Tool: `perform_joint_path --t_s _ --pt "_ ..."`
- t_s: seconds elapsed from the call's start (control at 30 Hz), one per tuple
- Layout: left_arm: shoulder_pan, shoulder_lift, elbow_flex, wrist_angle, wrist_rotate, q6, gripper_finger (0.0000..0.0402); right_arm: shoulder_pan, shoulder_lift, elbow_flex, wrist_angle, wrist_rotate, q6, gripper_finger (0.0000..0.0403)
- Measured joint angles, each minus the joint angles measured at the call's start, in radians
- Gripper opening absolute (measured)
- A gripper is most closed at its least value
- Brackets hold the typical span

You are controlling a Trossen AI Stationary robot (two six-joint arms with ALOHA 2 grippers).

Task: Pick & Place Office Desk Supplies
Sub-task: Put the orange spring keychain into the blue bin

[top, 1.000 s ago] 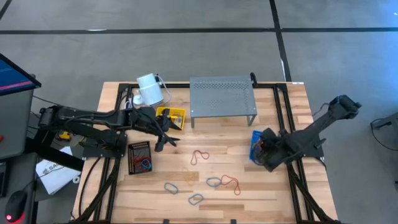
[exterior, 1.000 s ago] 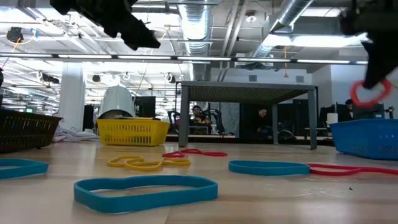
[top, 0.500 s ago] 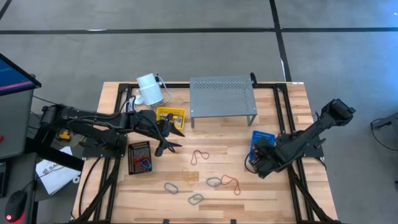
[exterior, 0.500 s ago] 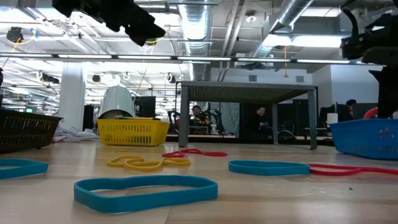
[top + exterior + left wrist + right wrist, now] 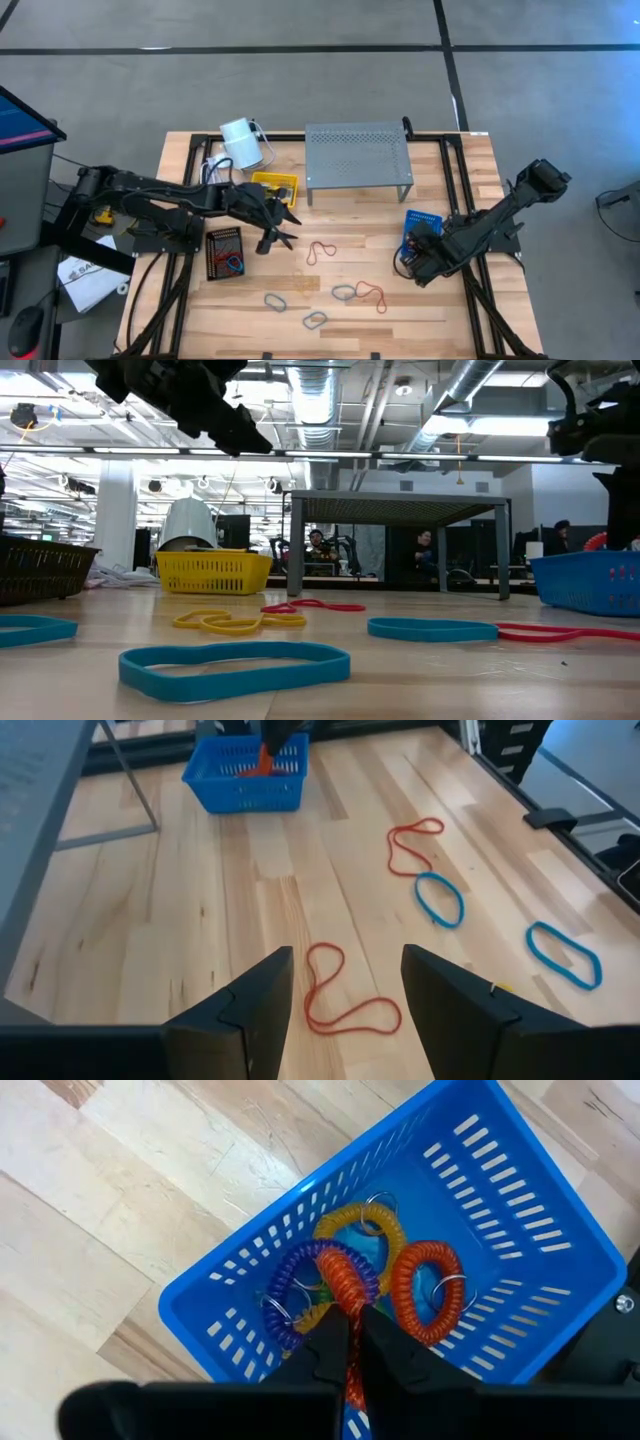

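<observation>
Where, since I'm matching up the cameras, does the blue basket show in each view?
High: basket right of centre, beside the right arm.
Low: at the right edge.
Left wrist: far end of the table.
Right wrist: fills the picture; right gripper shut on a red coil over it.
Landmark: grey shelf, in all but the right wrist view.

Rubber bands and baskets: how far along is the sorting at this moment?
Done: coiled bands lie in the blue basket. In hand: the right gripper is shut on a red band over that basket. Left: the left gripper, open, hovers over the red loop; blue loops remain.
</observation>
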Motion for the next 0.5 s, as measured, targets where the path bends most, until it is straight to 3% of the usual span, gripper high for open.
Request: perform_joint_path --t_s 0.5 --pt "-0.003 -0.001 0.001 0.01 0.001 0.001 0.0181 0.0 0.0 0.0 0.007 0.001 0.002 0.0025"
